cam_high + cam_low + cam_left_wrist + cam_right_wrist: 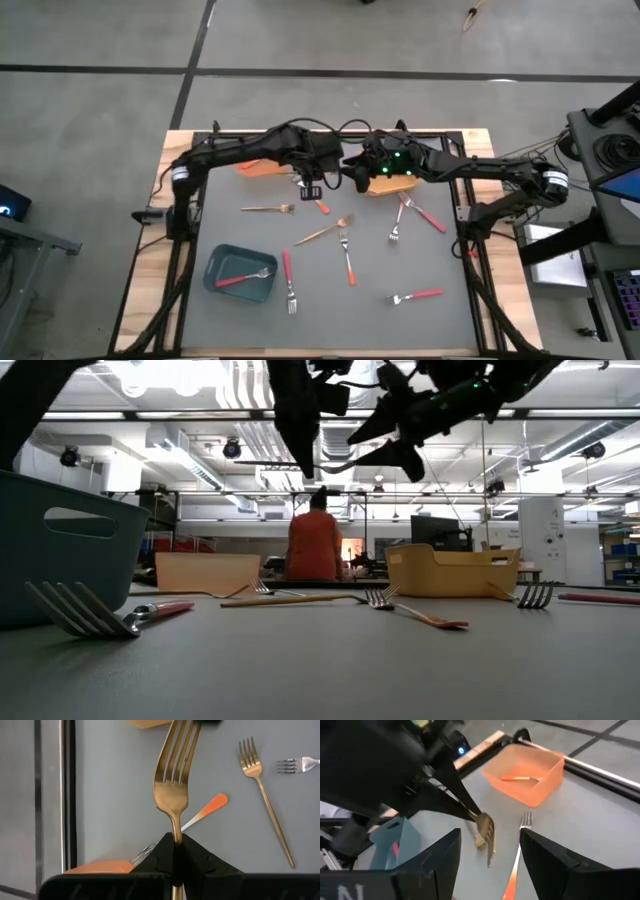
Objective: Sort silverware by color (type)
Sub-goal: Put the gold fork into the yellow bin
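Note:
My left gripper [310, 188] hangs above the table's far middle, shut on a gold fork [170, 785] whose tines point right. Just to its right, my right gripper [352, 180] is open and empty, its fingers [445, 855] facing the held fork [485, 826]. Below lie loose forks: two gold [268, 209] [323, 232], orange-handled [347, 258] [320, 204] and red-handled [288, 278] [415, 296] [428, 216]. The orange bin [527, 772] at the far left centre holds one fork. My left gripper pinches the gold fork between its two fingers at the thin neck just below the head [176, 836]. The fork lies across the fingers, with the head sticking out to the right and the handle to the left. The fingers come steeply from above, and the fork hangs clear of the table.
A teal bin [240, 275] at the near left holds a red-handled fork. A yellow-orange bin [392, 184] stands at the far centre right, under my right arm. Another fork [396, 224] lies near it. A person [315, 545] stands in the room beyond.

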Tool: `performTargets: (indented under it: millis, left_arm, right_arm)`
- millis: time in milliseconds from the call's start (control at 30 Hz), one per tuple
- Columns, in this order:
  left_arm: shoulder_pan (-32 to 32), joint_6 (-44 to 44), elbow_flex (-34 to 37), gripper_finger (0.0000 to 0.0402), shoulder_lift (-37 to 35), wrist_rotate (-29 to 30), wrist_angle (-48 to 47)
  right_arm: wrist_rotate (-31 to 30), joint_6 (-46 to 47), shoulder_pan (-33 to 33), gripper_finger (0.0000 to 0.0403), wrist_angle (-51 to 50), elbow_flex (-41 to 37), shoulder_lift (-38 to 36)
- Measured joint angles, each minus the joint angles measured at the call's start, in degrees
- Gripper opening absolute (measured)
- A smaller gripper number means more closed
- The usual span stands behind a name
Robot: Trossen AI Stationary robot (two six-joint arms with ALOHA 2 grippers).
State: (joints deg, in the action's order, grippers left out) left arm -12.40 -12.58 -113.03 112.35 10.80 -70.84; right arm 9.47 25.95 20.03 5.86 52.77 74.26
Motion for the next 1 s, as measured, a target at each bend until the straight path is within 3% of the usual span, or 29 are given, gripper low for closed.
performTargets:
  millis: [333,633,1000]
  left_arm:
    - [0.0,1.2,14.0,0.0,-9.4,0.7,11.2]
    - [0.0,1.2,16.1,0.0,-10.1,0.8,14.5]
    - [0.0,1.0,16.1,0.0,-10.1,2.8,14.4]
  right_arm:
    - [0.0,-2.4,-0.5,0.0193,-5.9,9.2,8.7]
    - [0.0,-4.2,-2.3,0.0155,-7.0,14.4,12.7]
    - [-0.3,-5.6,-2.3,0.01,-7.4,14.1,12.8]
